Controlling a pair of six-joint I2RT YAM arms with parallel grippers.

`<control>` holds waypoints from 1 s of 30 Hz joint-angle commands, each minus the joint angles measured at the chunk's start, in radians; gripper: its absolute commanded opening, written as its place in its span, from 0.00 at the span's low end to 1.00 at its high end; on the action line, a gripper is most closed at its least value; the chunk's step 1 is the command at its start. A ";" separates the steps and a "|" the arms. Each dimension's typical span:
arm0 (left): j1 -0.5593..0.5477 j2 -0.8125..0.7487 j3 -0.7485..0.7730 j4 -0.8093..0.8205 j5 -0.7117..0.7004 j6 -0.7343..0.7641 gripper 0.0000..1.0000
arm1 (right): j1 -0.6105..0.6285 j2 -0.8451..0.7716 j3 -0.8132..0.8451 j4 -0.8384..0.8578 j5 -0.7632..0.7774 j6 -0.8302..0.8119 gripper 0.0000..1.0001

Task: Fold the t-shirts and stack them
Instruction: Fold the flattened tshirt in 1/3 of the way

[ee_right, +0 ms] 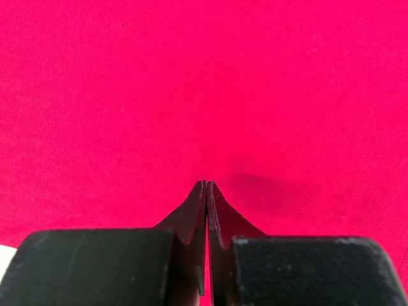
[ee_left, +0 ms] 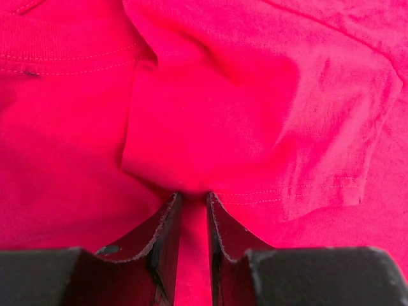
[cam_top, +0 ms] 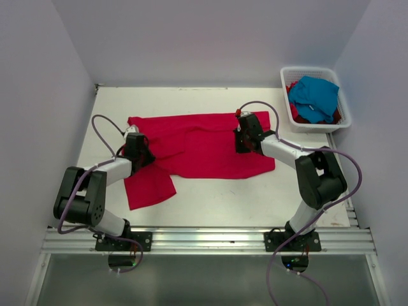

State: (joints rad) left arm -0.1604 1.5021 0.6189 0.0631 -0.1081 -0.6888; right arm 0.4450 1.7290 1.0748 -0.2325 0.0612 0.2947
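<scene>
Red shirt (cam_top: 197, 143) partly folded left of basket (cam_top: 309, 69); blue shirt (cam_top: 315, 95) inside basket. Left gripper (ee_left: 192, 196) closing on shirt fold, side far from basket, likely for lifting. Right gripper (ee_right: 206, 183) closed, tip just above cloth.

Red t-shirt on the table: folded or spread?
Partly folded: red t-shirt lies wide across the table, wrinkled, a pleat between the left pincer's closing fingers.

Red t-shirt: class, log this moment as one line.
red t-shirt: partly folded | left gripper: closing on a fold | right gripper: shut, over cloth | blue t-shirt: in basket
</scene>
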 commanded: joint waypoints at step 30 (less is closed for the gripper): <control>-0.008 0.008 0.143 0.017 -0.019 0.032 0.00 | 0.004 0.030 0.025 -0.011 0.015 -0.020 0.00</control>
State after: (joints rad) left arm -0.1608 1.5810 0.7094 0.0788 -0.1246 -0.6830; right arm 0.4450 1.7477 1.0748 -0.2405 0.0612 0.2871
